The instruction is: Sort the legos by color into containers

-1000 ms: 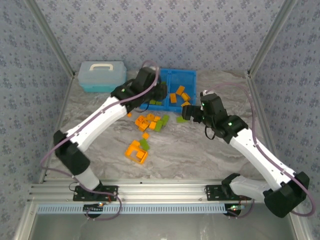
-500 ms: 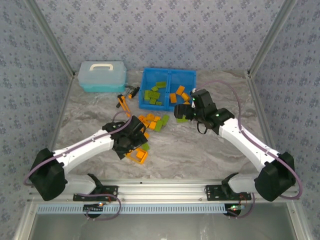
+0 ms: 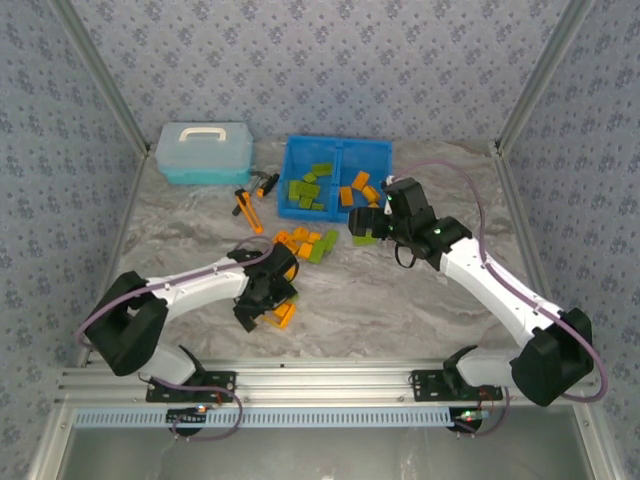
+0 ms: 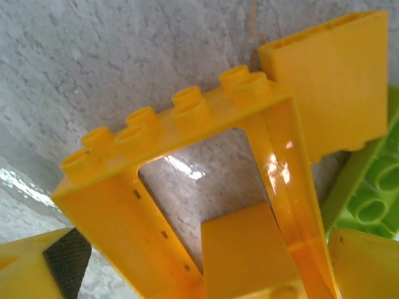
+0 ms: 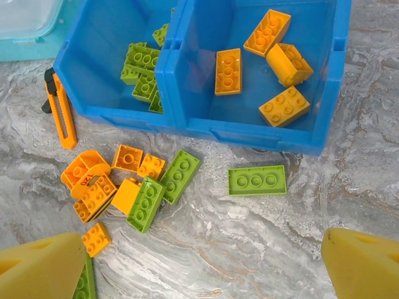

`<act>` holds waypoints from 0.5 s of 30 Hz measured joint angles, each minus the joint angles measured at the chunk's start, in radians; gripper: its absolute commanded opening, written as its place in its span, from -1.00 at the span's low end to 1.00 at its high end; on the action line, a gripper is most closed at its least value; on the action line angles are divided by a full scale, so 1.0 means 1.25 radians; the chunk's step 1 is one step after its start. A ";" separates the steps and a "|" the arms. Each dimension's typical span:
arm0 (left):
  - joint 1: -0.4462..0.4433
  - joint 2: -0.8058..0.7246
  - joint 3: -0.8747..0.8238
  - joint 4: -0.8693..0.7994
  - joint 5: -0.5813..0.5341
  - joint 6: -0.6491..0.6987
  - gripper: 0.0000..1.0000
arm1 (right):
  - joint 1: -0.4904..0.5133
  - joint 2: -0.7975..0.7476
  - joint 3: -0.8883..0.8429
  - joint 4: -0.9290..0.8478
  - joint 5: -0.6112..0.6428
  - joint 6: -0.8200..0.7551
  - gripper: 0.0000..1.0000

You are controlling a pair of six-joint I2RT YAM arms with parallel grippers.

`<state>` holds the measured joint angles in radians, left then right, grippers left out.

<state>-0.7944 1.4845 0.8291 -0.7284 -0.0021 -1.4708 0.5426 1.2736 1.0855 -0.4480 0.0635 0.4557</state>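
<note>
Now the left gripper (image 3: 262,308) is hovering wide open astride an orange frame brick (image 4: 187,174) on the table (image 4: 93,56). The right gripper (image 5: 202,265) is gaping empty near a green brick (image 5: 257,180) lying just before the blue bin (image 5: 249,134) holding sorted bricks (image 5: 228,71).

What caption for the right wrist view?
Open right tool over loose bricks before the blue bin, green left, orange right.

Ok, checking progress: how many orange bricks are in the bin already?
4 orange bricks, all in the right compartment: one at the back, one by the centre wall, one tilted on the right, one in front. The near wall may hide more.
</note>
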 measured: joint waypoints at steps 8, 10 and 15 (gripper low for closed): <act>0.004 0.015 -0.005 -0.006 -0.009 0.013 0.13 | 0.000 -0.013 0.000 0.000 0.002 0.000 1.00; 0.005 0.009 -0.005 -0.009 -0.011 0.017 0.09 | 0.000 -0.013 0.000 0.000 0.003 0.000 1.00; 0.007 -0.020 0.024 -0.068 -0.044 0.047 0.08 | 0.000 -0.013 0.000 0.000 0.002 0.000 1.00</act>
<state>-0.7853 1.4601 0.8597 -0.8139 -0.0566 -1.4120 0.5426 1.2572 1.0855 -0.4484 0.0666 0.4553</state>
